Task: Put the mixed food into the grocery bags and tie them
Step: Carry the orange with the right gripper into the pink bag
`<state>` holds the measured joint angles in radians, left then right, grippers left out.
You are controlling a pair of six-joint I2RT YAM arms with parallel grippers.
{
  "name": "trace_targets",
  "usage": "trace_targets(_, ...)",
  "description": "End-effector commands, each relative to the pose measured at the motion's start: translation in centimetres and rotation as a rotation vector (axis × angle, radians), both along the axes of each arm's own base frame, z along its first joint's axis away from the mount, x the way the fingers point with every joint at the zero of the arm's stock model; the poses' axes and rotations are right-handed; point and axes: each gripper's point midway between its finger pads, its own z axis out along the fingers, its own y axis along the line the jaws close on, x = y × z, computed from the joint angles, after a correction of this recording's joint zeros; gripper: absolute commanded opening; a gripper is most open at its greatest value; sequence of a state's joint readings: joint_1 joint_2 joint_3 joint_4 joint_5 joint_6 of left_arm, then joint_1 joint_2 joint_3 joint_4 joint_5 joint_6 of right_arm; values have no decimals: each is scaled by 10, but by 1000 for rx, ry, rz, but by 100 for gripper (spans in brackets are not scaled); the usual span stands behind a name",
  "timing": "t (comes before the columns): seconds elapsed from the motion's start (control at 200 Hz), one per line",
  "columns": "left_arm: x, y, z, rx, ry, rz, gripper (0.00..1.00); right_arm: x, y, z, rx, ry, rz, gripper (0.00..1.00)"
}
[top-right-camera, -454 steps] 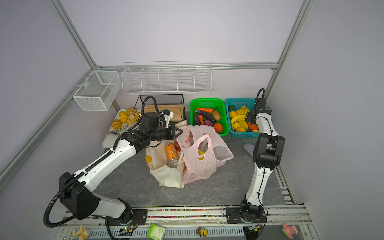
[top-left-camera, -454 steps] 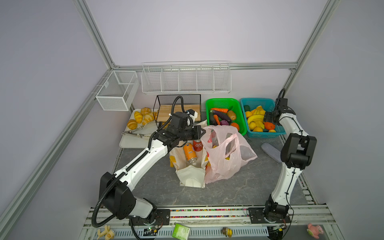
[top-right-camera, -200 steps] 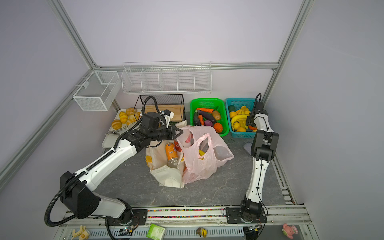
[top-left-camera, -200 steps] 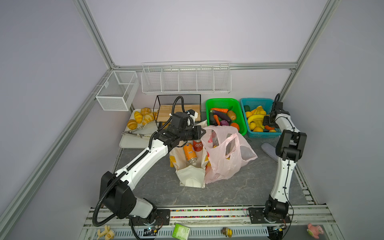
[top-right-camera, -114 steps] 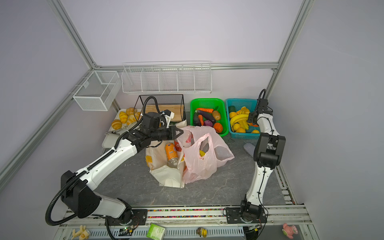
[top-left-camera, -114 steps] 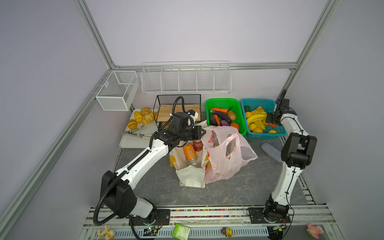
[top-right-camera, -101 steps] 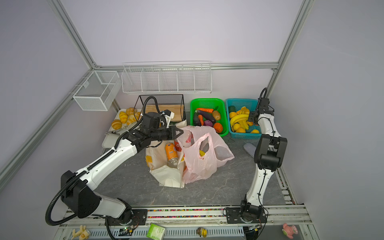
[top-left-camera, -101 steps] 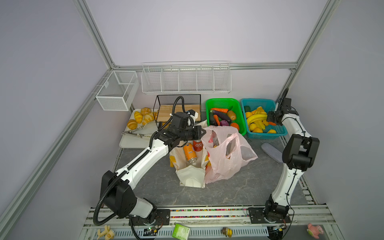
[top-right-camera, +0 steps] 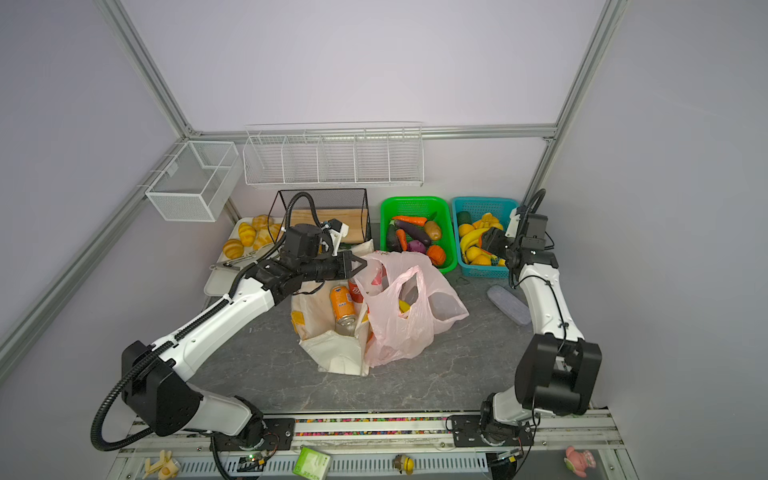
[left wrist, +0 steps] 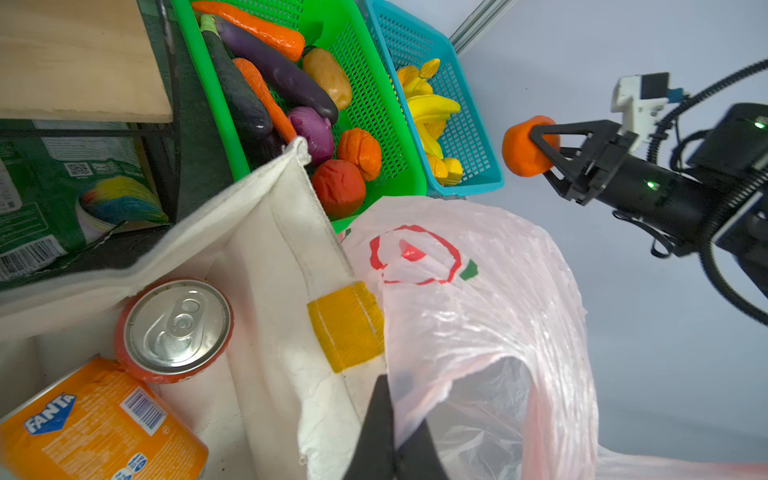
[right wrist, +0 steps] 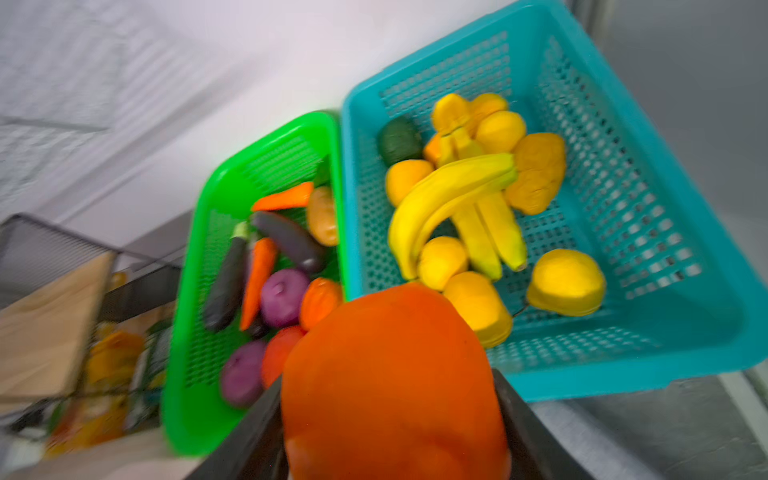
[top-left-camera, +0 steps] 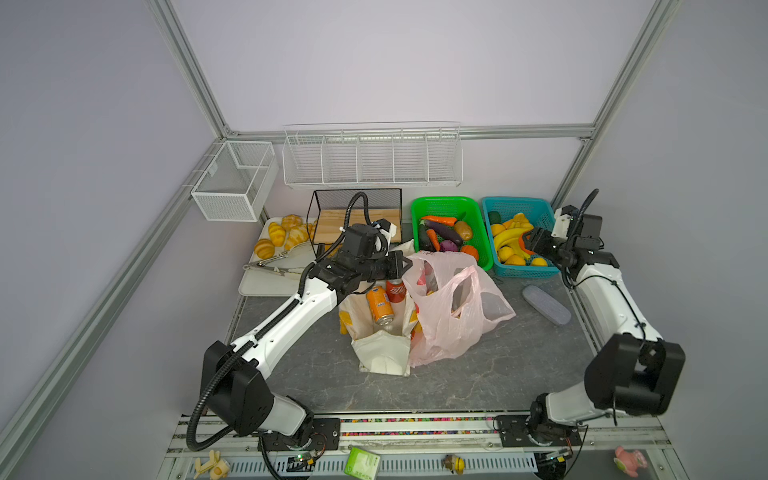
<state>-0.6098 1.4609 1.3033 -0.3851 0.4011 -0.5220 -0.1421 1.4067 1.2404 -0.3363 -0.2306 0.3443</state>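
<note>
The enclosure has pale lavender walls (top-left-camera: pixel 374 62) framed by aluminium profiles (top-left-camera: pixel 187 70). A white wire rack (top-left-camera: pixel 372 156) with five compartments hangs on the rear wall. A white mesh basket (top-left-camera: pixel 232 183) hangs at the left profile. The surface (top-left-camera: pixel 457 374) is dark grey and marbled. Lighting is even and diffuse.

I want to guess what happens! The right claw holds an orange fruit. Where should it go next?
Probably swing across to above the mouth of the pink bag. The right gripper is shut on the orange fruit near the blue basket, while the left gripper pinches the bag's rim open.
</note>
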Motion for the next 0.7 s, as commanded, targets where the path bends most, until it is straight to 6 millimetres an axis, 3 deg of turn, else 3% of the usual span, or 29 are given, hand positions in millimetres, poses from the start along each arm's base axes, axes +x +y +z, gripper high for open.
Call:
trace_targets(0.0, -1, -3, 5, -21, -5, -8, 0, -37, 47, 40, 88, -123, 132, 40)
trace_targets(0.155, 0, -4, 5, -23, -5, -9, 0, -106, 95, 55, 110, -167, 334, 40)
trace_targets(0.345, 0, -3, 5, -20, -6, -2, 0, -175, 138, 47, 168, -149, 583, 40)
trace_targets(0.49, 1, -3, 5, -17, -7, -1, 0, -204, 151, 31, 209, -101, 659, 40)
trace_targets(0.55, 1, -3, 5, -15, -7, 0, 0, -209, 150, 26, 207, -93, 652, 40)
trace_targets(0.575, 1, -3, 5, -15, -8, 2, 0, -211, 150, 13, 215, -60, 648, 40)
trace_targets(0.695, 1, -4, 3, -12, 1, -1, 0, -217, 153, -7, 235, -15, 661, 40)
